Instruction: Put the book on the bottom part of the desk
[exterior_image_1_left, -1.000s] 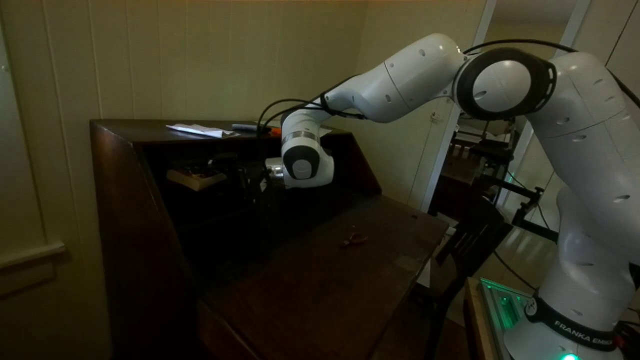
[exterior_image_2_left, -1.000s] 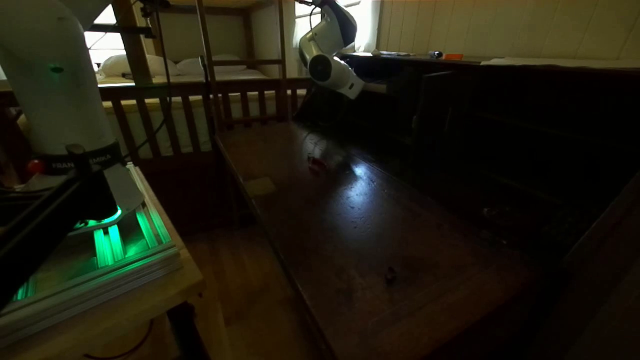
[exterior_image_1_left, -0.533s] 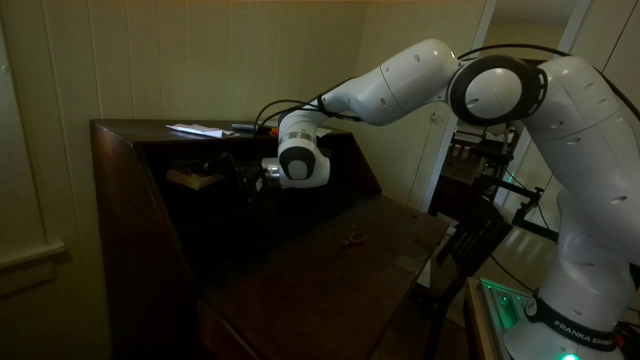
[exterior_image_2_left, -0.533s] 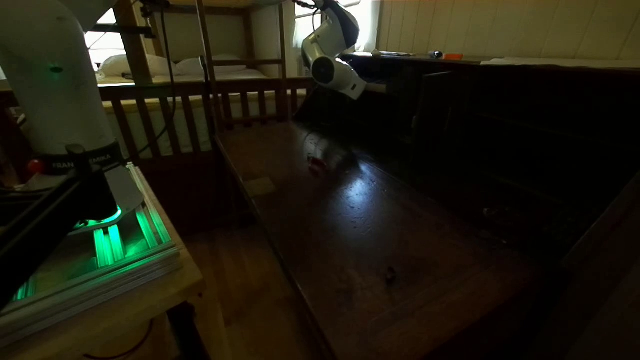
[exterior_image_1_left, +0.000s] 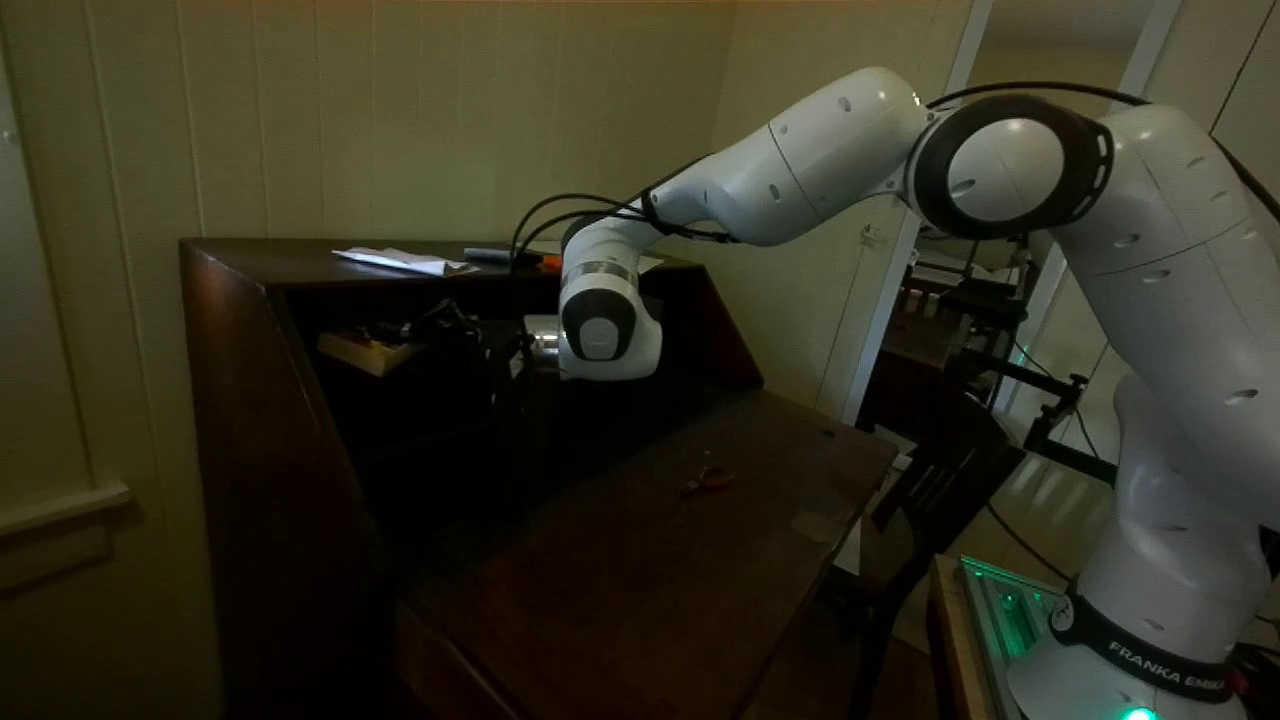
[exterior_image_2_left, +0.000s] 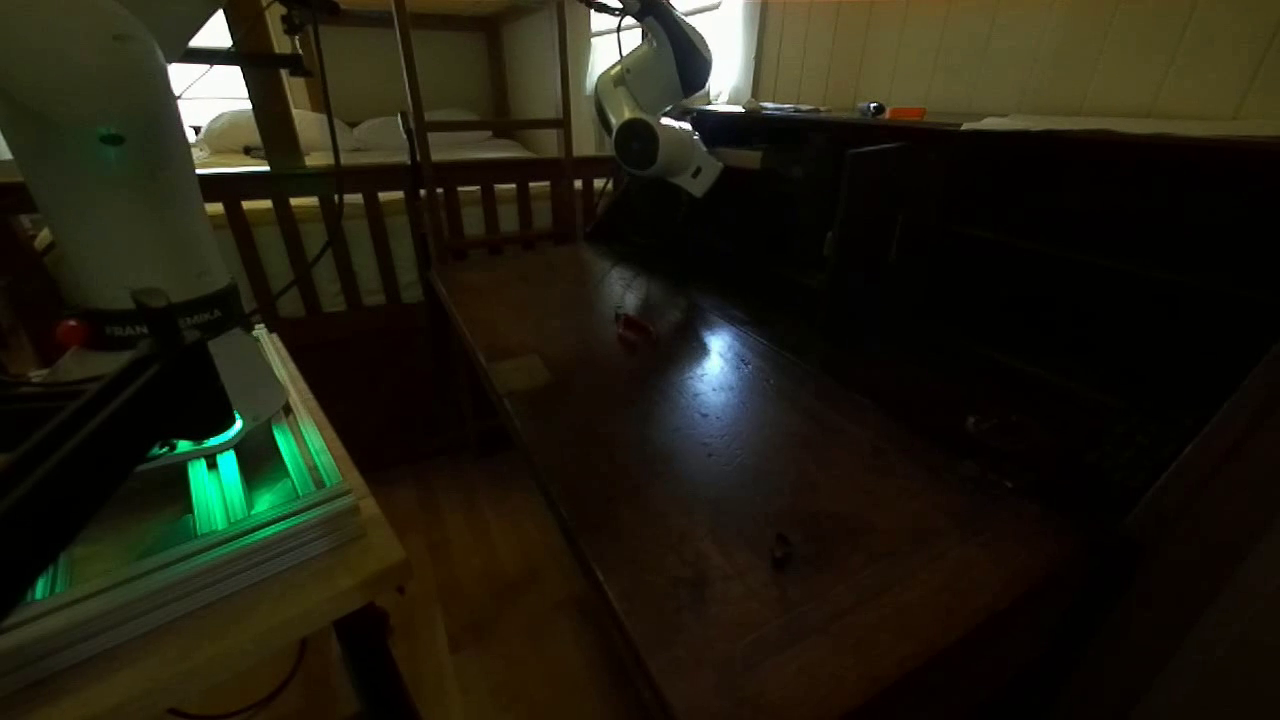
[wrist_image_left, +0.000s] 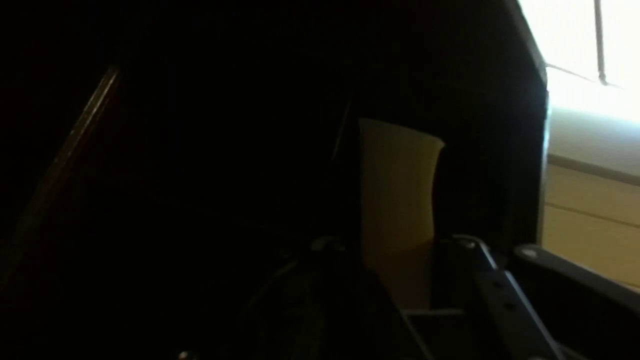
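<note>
The book (wrist_image_left: 397, 200), pale beige and thin, stands between the two dark fingers of my gripper (wrist_image_left: 397, 245) in the wrist view. The fingers are shut on it from both sides; their pads are lost in shadow. In both exterior views the book's light end (exterior_image_1_left: 368, 352) (exterior_image_2_left: 740, 158) shows inside the dark upper compartment of the desk, under its top. My gripper's fingers are hard to make out there against the dark wood. The bottom part of the desk, a broad brown board (exterior_image_1_left: 640, 570) (exterior_image_2_left: 700, 470), lies lower and in front of the compartment.
Red-handled pliers (exterior_image_1_left: 710, 480) (exterior_image_2_left: 633, 328) and a small dark object (exterior_image_2_left: 781, 550) lie on the board. Papers (exterior_image_1_left: 400, 262) and an orange object (exterior_image_2_left: 905, 113) rest on the desk top, just above the arm's wrist. A dark chair (exterior_image_1_left: 940, 480) stands by the board's edge.
My gripper has closed on the book. In both exterior views the book has shifted slightly to the left and up. The arm dipped a little, then rose back.
</note>
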